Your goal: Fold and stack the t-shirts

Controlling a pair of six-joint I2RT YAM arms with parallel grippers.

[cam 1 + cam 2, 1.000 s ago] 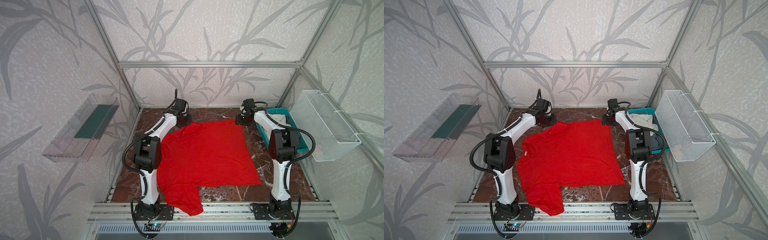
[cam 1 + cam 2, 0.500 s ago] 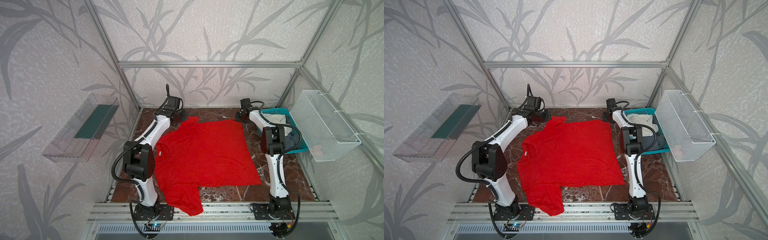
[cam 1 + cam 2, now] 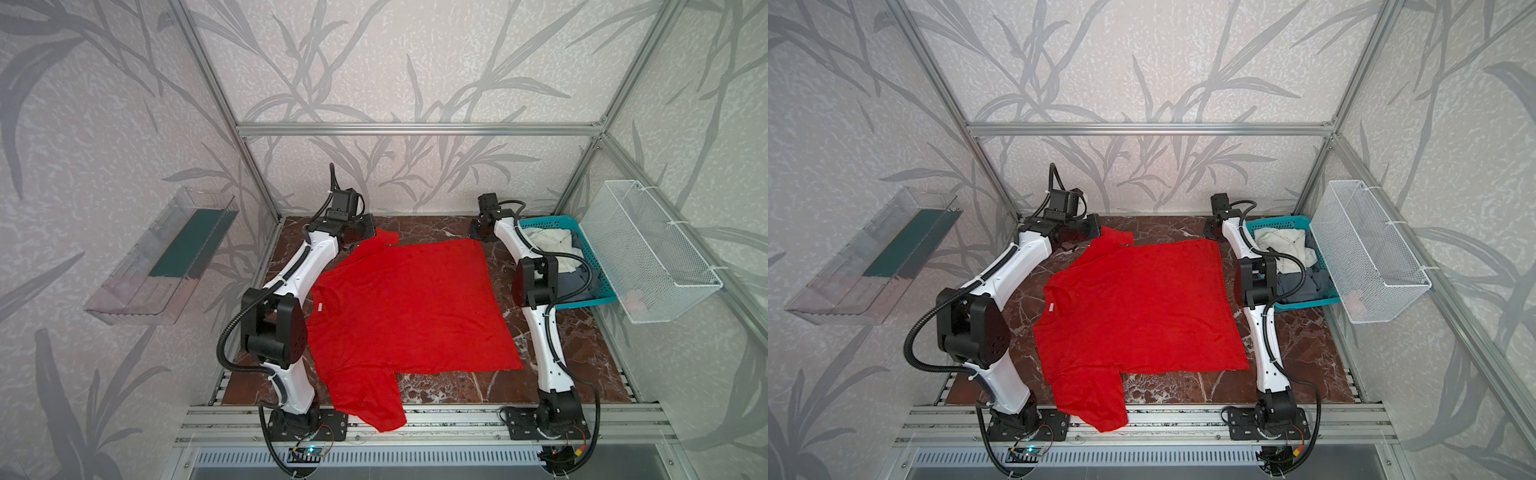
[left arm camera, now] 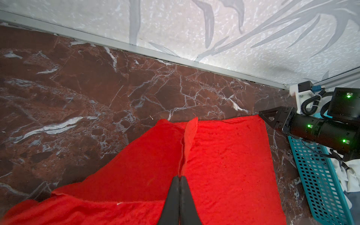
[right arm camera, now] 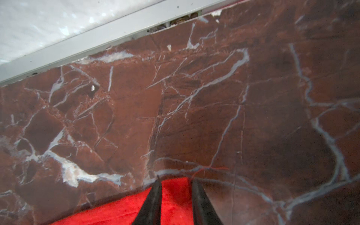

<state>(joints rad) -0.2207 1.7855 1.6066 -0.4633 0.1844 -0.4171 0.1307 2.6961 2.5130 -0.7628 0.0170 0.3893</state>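
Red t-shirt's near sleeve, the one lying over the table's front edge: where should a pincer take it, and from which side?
Probably the near sleeve at its hem end, approached from the front, low. That end lies past the table edge on the rail, its open hem facing forward; the body of the red t-shirt lies flat.

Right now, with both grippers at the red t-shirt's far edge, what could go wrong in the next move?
1. The right gripper has its jaws apart around only the very corner of the red t-shirt; the corner may slip out when lifted.
2. The left gripper is shut on a raised ridge of cloth by the far sleeve, so the fold could come out crooked.
3. The near sleeve hangs over the front rail and may drag or snag.
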